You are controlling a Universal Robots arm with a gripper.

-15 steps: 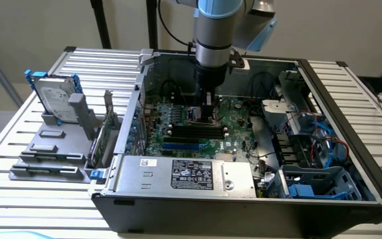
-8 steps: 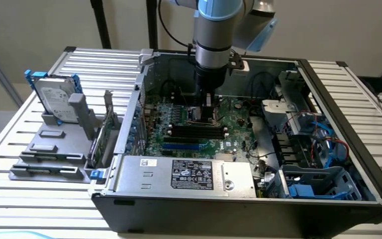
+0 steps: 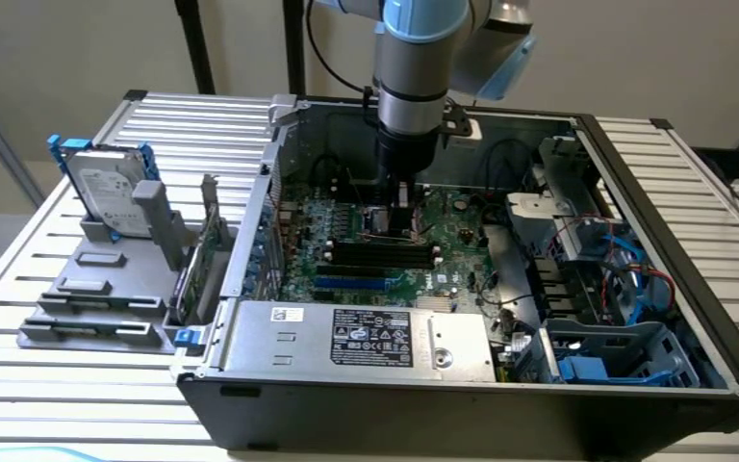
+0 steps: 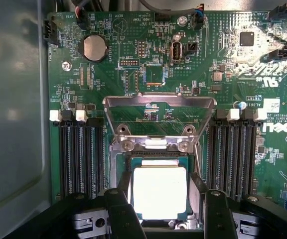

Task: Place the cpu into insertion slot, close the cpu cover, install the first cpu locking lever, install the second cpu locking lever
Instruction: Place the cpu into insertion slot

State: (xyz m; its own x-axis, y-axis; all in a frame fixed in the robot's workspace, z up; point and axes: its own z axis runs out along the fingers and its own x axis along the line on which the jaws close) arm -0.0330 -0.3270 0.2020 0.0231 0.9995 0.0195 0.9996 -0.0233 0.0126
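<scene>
The cpu [image 4: 159, 191] lies silver top up inside the insertion slot [image 4: 156, 156] on the green board. My gripper [image 4: 164, 204] hovers right over it, open, with one black finger [image 4: 121, 214] on each side of the chip and a gap to each edge. The cpu cover [image 4: 158, 99] stands flipped open on its hinge just beyond the slot, and the board shows through its cut-out. In the exterior view the gripper [image 3: 399, 207] reaches down into the open computer case, over the middle of the board.
Black memory slots [image 4: 81, 154] [image 4: 233, 154] flank the socket, and a coin battery [image 4: 93, 48] sits farther off. The grey case wall [image 4: 14, 124] is close by. A power supply [image 3: 369, 337], blue drive cage [image 3: 614, 356] and cables crowd the case; a hard drive [image 3: 107, 192] stands outside.
</scene>
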